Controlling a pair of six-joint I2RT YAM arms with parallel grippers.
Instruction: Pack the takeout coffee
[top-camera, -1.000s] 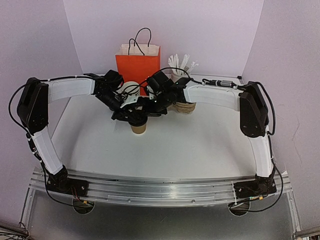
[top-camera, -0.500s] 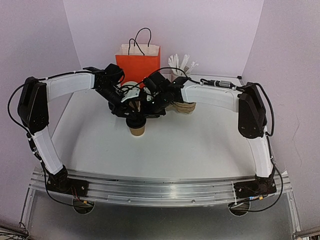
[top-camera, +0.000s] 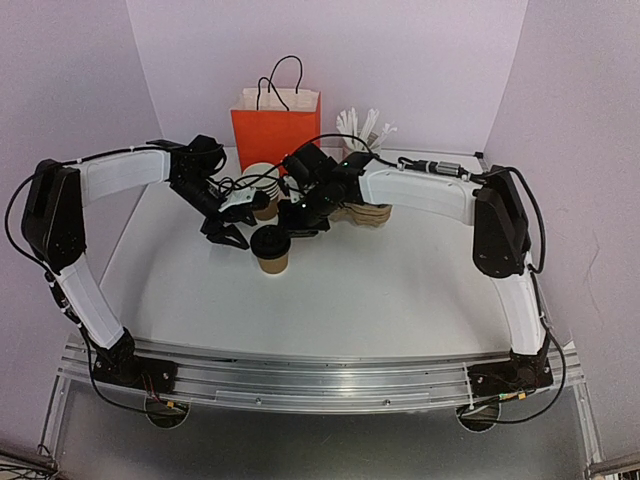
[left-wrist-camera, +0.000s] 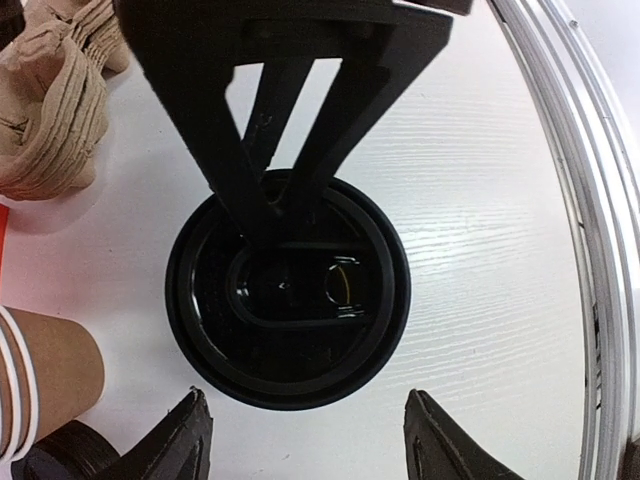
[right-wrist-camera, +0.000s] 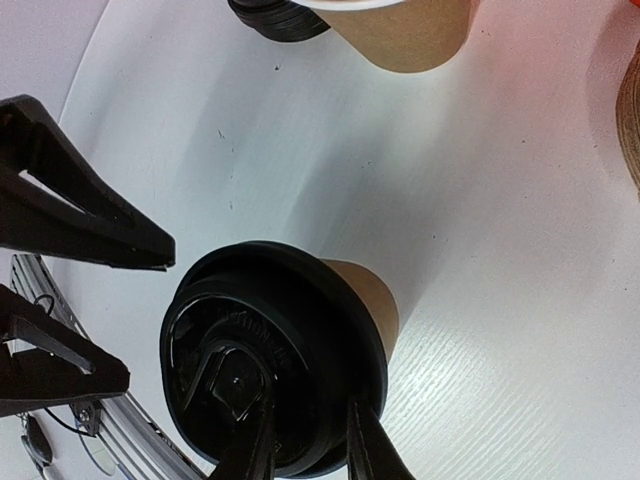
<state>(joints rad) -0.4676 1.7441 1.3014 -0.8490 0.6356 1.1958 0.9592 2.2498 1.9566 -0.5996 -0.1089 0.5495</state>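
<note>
Black lid (right-wrist-camera: 268, 335) of the takeout coffee (right-wrist-camera: 368, 298) — embossed lettering unreadable.

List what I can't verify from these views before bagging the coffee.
- Orange bag interior: top view, front wall hides it.
- Takeout coffee fill level: every view, lid covers it.
- Lid seal beneath right gripper: right wrist, fingers and bottom edge hide it.
- Black lid pile: right wrist, cut off by top edge.

- We have drawn the left gripper (top-camera: 226, 233) back to the left, off the takeout coffee (top-camera: 271, 250).
- Its jaws, narrower before, now stand wide apart.
- The coffee's top now shows from above.
</note>
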